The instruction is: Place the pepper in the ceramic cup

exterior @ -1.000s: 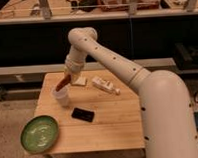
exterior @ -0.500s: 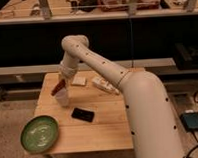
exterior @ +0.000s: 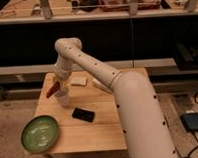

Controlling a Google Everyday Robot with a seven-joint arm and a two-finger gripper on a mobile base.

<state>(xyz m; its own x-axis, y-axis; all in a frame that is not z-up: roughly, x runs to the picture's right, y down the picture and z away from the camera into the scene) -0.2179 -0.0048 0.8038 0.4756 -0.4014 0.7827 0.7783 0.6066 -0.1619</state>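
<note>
My gripper [exterior: 58,85] hangs over the back left part of the wooden table [exterior: 102,126]. It is closing on the dark red pepper [exterior: 52,90], which sticks out to the left and down, tilted. The white ceramic cup [exterior: 62,98] stands upright just below and slightly right of the pepper. The pepper's lower end is at the cup's left rim; I cannot tell if they touch. My white arm comes in from the lower right and bends over the table.
A green round plate [exterior: 40,134] lies at the front left corner. A black phone [exterior: 83,114] lies in the middle. A white bottle-like object [exterior: 101,86] and a pale flat item [exterior: 78,81] lie at the back. Dark shelving stands behind the table.
My arm's elbow has swung left and now stands more upright. The gripper with the pepper has stayed over the cup, shifting slightly left.
</note>
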